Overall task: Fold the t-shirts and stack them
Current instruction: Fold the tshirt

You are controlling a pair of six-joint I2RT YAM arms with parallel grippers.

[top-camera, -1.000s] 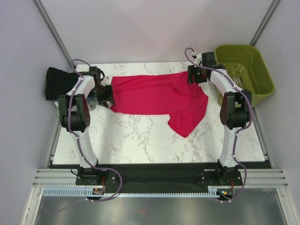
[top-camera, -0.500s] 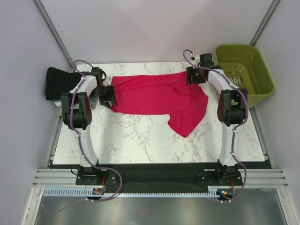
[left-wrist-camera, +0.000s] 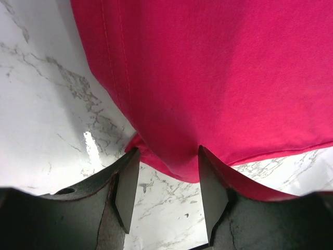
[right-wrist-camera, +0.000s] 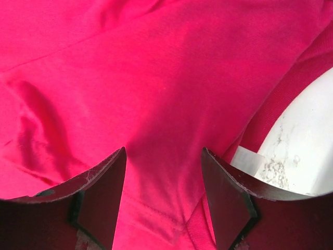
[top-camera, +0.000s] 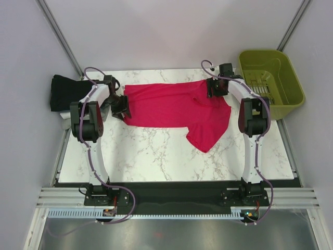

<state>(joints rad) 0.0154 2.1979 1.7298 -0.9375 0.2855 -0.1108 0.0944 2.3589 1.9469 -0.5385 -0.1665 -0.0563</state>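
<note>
T-shirt, crimson-pink (top-camera: 171,107): lies rumpled across the far half of the table (top-camera: 156,151). Black folded t-shirt (top-camera: 65,91): far left. Left gripper (left-wrist-camera: 166,156): jaws apart, straddling a hemmed corner, nothing pinched. Right gripper (right-wrist-camera: 164,156): jaws wide over the cloth, unclosed. Step, as judged: taking hold to flatten. Next move calls for both closing together, then pulling taut.

Crimson-pink t-shirt (right-wrist-camera: 156,78) beneath spread end effector (right-wrist-camera: 164,152)

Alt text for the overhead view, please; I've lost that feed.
A crimson shirt lies spread across the far half of a marble table. The left claw sits at its left edge, the right claw at its far right corner. A black shirt lies far left, a green basket far right.
</note>
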